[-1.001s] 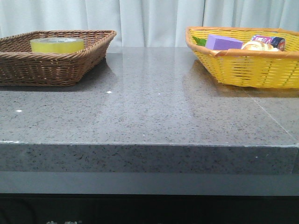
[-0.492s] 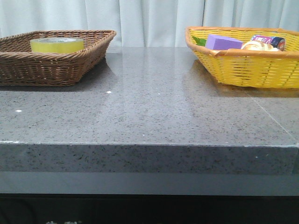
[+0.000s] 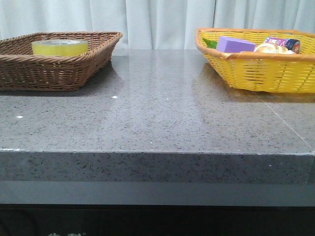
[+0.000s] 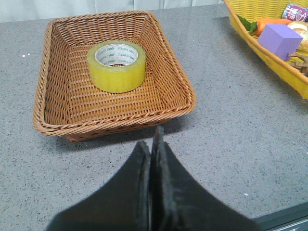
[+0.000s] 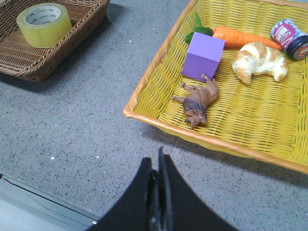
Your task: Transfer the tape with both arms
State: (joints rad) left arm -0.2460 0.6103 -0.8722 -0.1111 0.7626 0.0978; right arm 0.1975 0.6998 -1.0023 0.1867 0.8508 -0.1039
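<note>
Left wrist view gives the clearest look: the tape (image 4: pixel 117 66) sits flat on its side in the brown basket (image 4: pixel 57 126), hole facing up, a little toward the far end, clear of every wall. The left gripper (image 4: pixel 153 144) hangs short of the basket's near rim, fingers pressed together, holding nothing. The right gripper (image 5: pixel 158 168) is likewise clenched and empty, just off the yellow basket (image 5: pixel 159 126), which holds a purple block (image 5: pixel 204 55), a carrot (image 5: pixel 243 37), a croissant (image 5: pixel 259 60), a toy animal (image 5: pixel 198 102) and a small jar (image 5: pixel 289 38). The pickup looks not yet begun. To do it well, the left fingers should spread wide first, come straight down over the roll, one finger into the hole and one outside the wall, then lift clear of the rim before carrying it to open counter (image 4: pixel 226 120) between the baskets for the handover.
</note>
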